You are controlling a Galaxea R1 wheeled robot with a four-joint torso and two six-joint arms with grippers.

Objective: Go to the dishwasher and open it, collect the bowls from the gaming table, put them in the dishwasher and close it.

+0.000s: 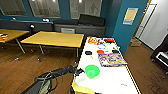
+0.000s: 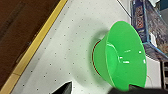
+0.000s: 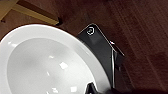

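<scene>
At 9 o'clock of the head view, two yellow wooden tables [image 1: 53, 38] on thin legs, with open brown wood floor [image 1: 22, 67] before and between them. From 7 o'clock, the left arm reaching in low, left gripper [image 1: 79, 72] over the yellow-trimmed near-left edge of the gaming table [image 1: 110, 80]. Touching or just short of the rim of the green bowl [image 1: 92, 71], perhaps; clenched or released, cannot tell, since the wrist view gives only dark tips beside the rim. Bowl upright on the white top, near that left edge, at 3 o'clock of the gripper. Bare white surface at 5 o'clock of the bowl, toward the near end. At 1 o'clock, a flat colourful game box [image 1: 111, 60] close to the right edge; beyond it at 12 o'clock, small black, red and blue items [image 1: 100, 51] crowding the far end. Right of the table, a clear strip of floor along the teal wall [image 1: 121, 30].

In the right wrist view, a white dish [image 3: 47, 62] large and close by the right gripper [image 3: 100, 90], above wood floor; grip there unreadable too.
</scene>
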